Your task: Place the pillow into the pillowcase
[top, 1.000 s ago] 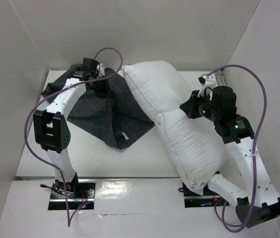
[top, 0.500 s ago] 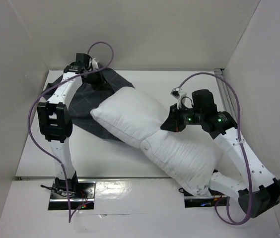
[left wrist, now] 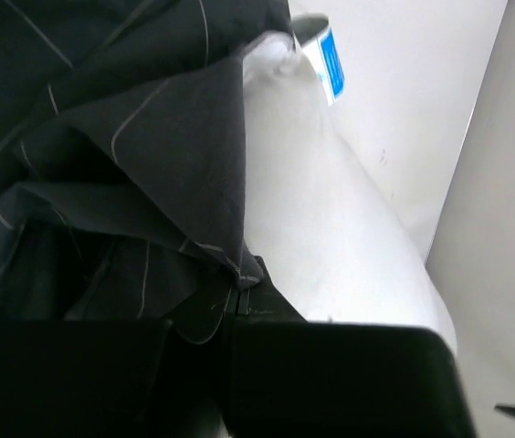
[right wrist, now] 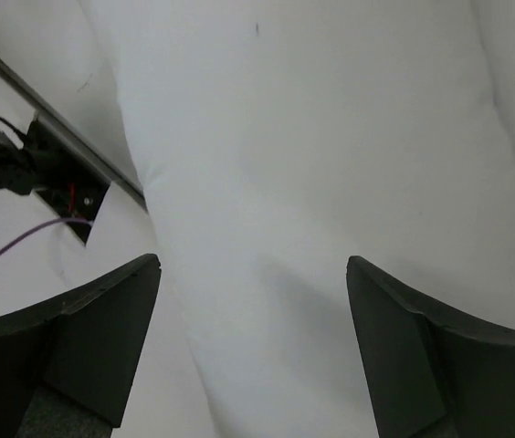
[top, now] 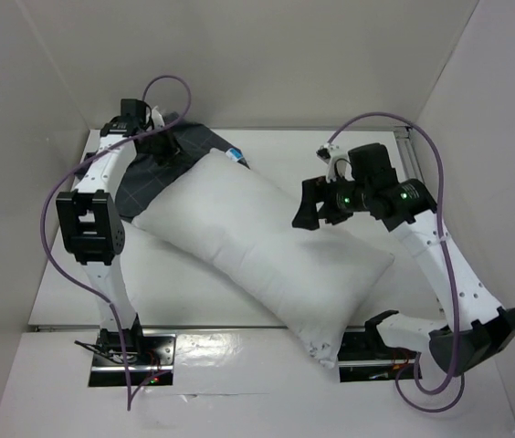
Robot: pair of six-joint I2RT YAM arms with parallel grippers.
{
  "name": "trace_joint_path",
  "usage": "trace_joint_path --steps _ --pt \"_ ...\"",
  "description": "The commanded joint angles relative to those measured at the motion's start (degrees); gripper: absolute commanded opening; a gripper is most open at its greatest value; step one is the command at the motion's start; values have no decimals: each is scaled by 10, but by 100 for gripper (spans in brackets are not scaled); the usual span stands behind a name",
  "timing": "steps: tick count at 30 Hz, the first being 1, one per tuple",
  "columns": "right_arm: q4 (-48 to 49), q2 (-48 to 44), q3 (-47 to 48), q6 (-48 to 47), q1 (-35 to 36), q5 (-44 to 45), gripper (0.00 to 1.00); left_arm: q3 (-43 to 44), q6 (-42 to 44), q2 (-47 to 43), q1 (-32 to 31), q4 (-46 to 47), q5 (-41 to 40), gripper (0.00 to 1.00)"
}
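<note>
The white pillow (top: 257,242) lies flat and slanted across the table, from the far left down to the near edge by the right arm's base. Its far-left end covers most of the dark grid-patterned pillowcase (top: 143,182). My left gripper (top: 164,144) at the back left is shut on an edge of the pillowcase (left wrist: 148,146), with the pillow (left wrist: 331,210) beside that fold. A blue-and-white tag (left wrist: 329,57) shows at the pillow's corner. My right gripper (top: 308,208) is open just above the pillow's right side. Only the pillow (right wrist: 312,137) lies below its spread fingers (right wrist: 102,319).
White walls close in the table on the left, back and right. A metal rail (top: 408,151) runs along the far right. Purple cables (top: 463,182) loop over both arms. The left arm's base plate (right wrist: 20,164) with wiring sits at the near edge.
The pillow has swung left and dropped flat over the pillowcase. The right gripper let go of it and opened wide. The left gripper shifted slightly left, still gripping the pillowcase.
</note>
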Motion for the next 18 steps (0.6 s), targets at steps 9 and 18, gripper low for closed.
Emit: trace_joint_path --steps 9,18 --pt "-143 99 34 97 37 253 100 -60 15 -143 3 21 -11 0" --pt "-156 -51 -101 357 8 310 100 -48 26 -149 8 10 -25 0"
